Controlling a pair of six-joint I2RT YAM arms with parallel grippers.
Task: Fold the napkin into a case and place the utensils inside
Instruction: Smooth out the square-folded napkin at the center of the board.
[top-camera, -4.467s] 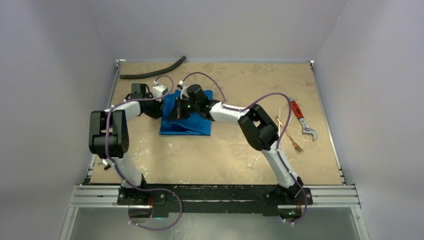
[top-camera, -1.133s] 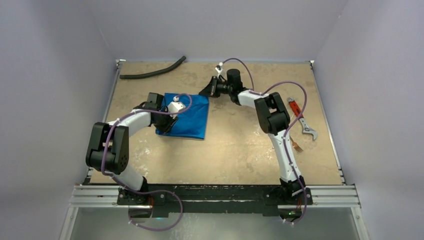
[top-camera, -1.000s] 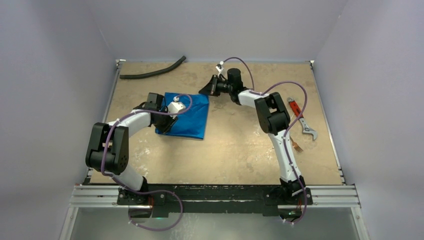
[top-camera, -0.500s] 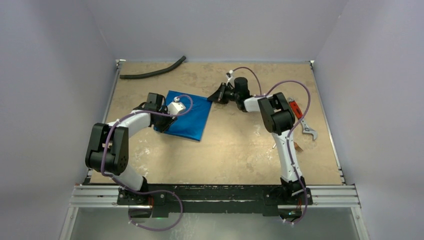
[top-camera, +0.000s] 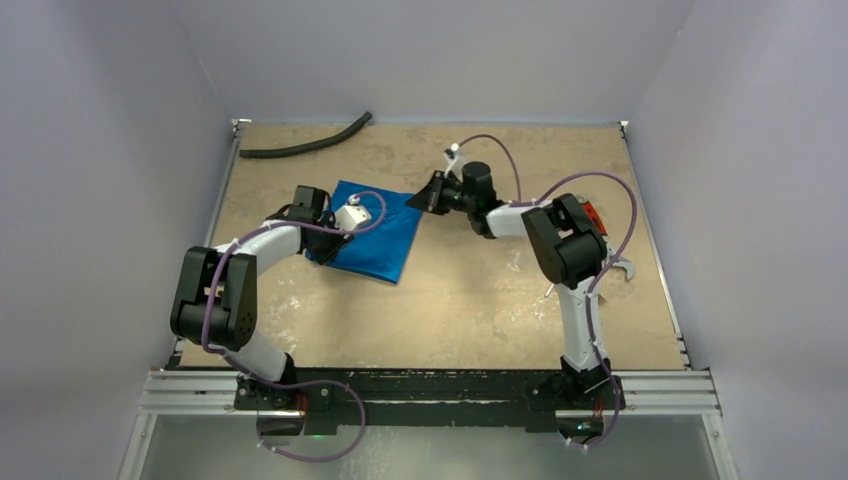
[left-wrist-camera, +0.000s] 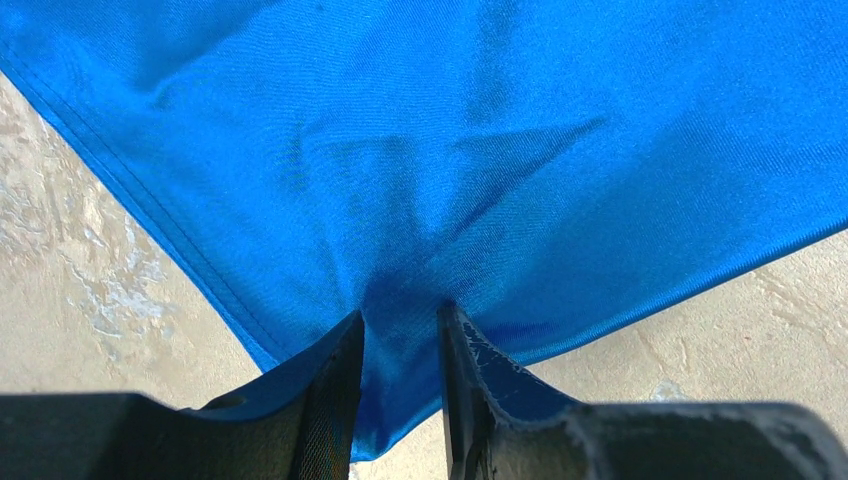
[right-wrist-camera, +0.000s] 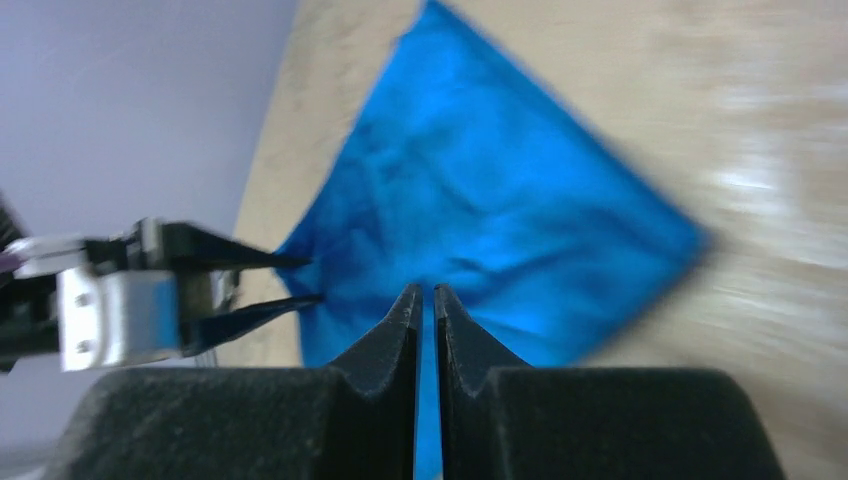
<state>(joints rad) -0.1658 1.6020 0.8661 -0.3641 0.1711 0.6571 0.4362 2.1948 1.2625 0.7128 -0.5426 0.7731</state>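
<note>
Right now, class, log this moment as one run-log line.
left end effector: open over blue napkin near its corner | right end effector: near napkin corner, grip unclear

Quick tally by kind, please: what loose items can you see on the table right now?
Blue napkin: 1
Black hose: 1
Wrench: 1, mostly behind the right arm
Utensils: cannot count, that arm hides their spot
Total seen: 3
</note>
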